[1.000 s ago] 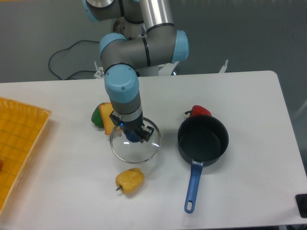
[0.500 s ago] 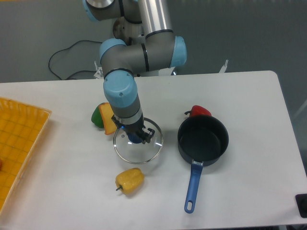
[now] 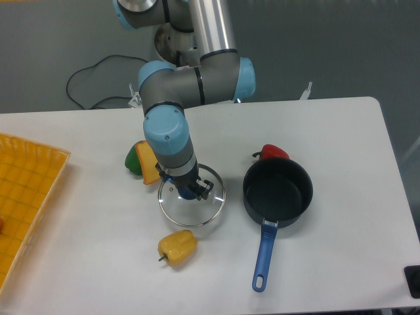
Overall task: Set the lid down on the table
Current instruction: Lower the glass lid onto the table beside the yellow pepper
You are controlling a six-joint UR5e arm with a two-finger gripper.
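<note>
1. Lid (image 3: 191, 200) sits low over the table (image 3: 341, 138), between the pot (image 3: 278, 190) and the green pepper (image 3: 134, 159). I cannot tell if its rim is touching the table yet.
2. Gripper (image 3: 191, 190) has its fingers closed on the lid's blue knob.
3. I think this is the put-down step. Next, the arm should go down gently until the lid lies flat, then let go and lift straight up.
4. Yellow pepper (image 3: 177, 247) lies just below the lid, and the green pepper is close on the left. The pot is near on the right.
5. Room is tight but enough. The table edge is far away, so the lid should not fall off.
</note>
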